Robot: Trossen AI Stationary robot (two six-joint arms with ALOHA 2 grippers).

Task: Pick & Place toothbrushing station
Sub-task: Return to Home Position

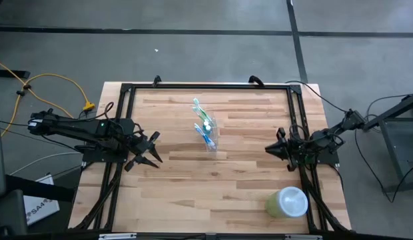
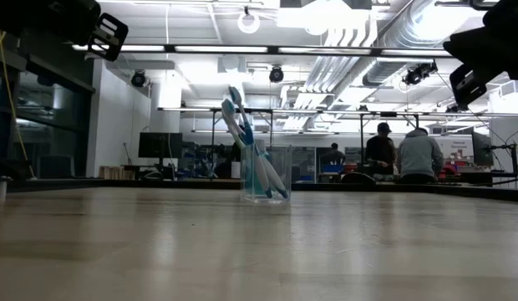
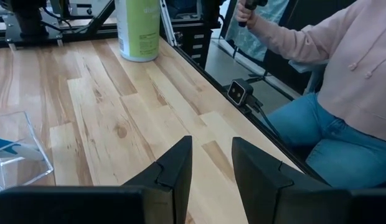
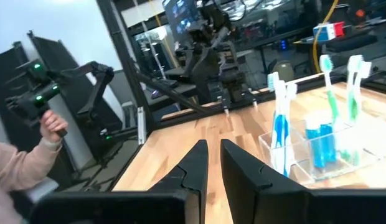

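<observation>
The clear cup [image 1: 210, 135] of toothbrushes [image 1: 202, 121] is left standing mid-table [image 1: 173, 180], flanked by the empty, part-open left gripper [image 1: 152, 151] and narrowly parted right gripper [image 1: 272, 148].

One clear cup [image 1: 210, 135], several toothbrushes [image 4: 280, 121], one green container [image 1: 287, 202]

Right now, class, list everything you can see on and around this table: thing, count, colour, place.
Clear cup: one, transparent, table centre, standing upright.
Toothbrushes: several, blue and green, standing in the cup.
Tubes: exact count unclear, blue and white, inside the cup.
Round container: one, pale green, near the table's right front corner.
Table: one, light wood, black frame.
Person: one, pink top, blue jeans, seated beside the table.
Left gripper: one, dark, left edge, open, empty.
Right gripper: one, dark, right edge, narrowly open, empty.
</observation>
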